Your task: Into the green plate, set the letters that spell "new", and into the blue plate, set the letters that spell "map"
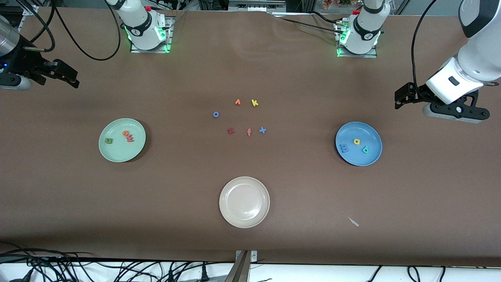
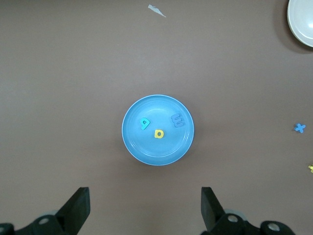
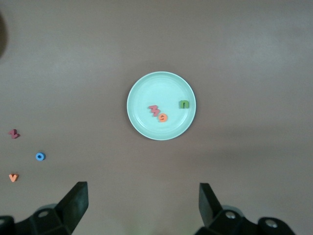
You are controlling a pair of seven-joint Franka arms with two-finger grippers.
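The green plate (image 1: 117, 154) lies toward the right arm's end of the table. In it are the green "n" (image 1: 108, 140), the orange "e" (image 1: 125, 133) and the salmon "w" (image 1: 130, 138). The blue plate (image 1: 356, 158) lies toward the left arm's end and holds the blue "m" (image 1: 343, 147), the yellow "a" (image 1: 356, 141) and the teal "p" (image 1: 365, 149). My left gripper (image 1: 399, 98) hangs open and empty over bare table near the blue plate (image 2: 146, 156). My right gripper (image 1: 68, 74) hangs open and empty over bare table near the green plate (image 3: 146, 93).
An empty beige plate (image 1: 244, 219) sits nearest the front camera, at mid-table. Loose letters lie in the middle: an orange one (image 1: 237, 102), yellow "k" (image 1: 255, 103), blue "o" (image 1: 215, 114), dark red "z" (image 1: 230, 131), salmon "f" (image 1: 249, 132), blue "x" (image 1: 262, 130). A paper scrap (image 1: 354, 222) lies near the front.
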